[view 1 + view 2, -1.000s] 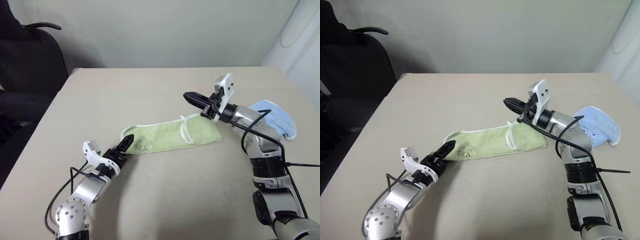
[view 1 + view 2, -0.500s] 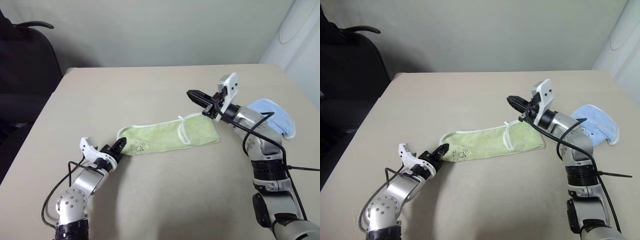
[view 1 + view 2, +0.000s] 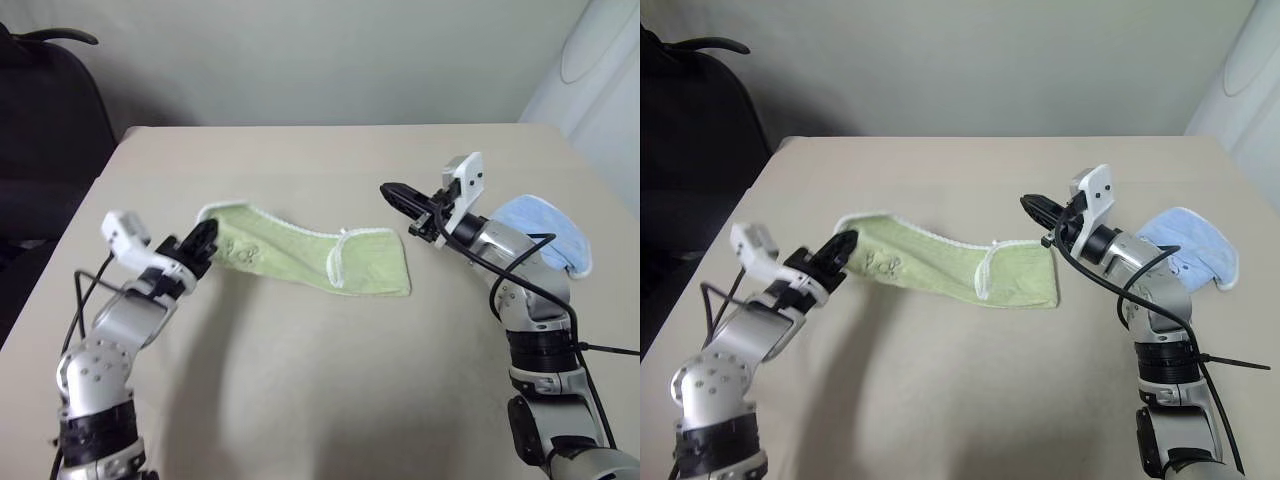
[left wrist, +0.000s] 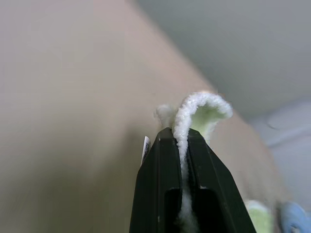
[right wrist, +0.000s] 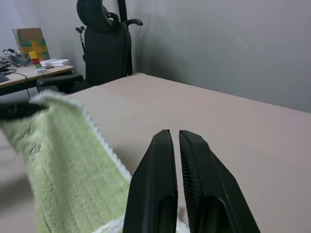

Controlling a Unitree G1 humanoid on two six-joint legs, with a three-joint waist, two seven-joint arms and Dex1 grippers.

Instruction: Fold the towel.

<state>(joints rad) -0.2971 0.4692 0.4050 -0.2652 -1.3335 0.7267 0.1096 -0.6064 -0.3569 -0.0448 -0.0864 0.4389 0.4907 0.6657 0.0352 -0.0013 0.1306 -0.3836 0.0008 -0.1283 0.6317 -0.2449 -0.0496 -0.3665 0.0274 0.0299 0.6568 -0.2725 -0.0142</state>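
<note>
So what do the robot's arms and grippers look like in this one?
Both arms are silver-grey metal with black joint sections and loose black cables. The left gripper and right gripper each have two black tapered fingers, with a white plastic bracket at the wrist.

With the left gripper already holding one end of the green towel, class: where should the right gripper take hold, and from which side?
The left gripper is shut on the towel at its logo end, lifted. The right gripper is shut and empty. Probably best: the far end's white-edged corner on the table, approached from the robot's right, since that folded-over end lies flat beside that gripper.
</note>
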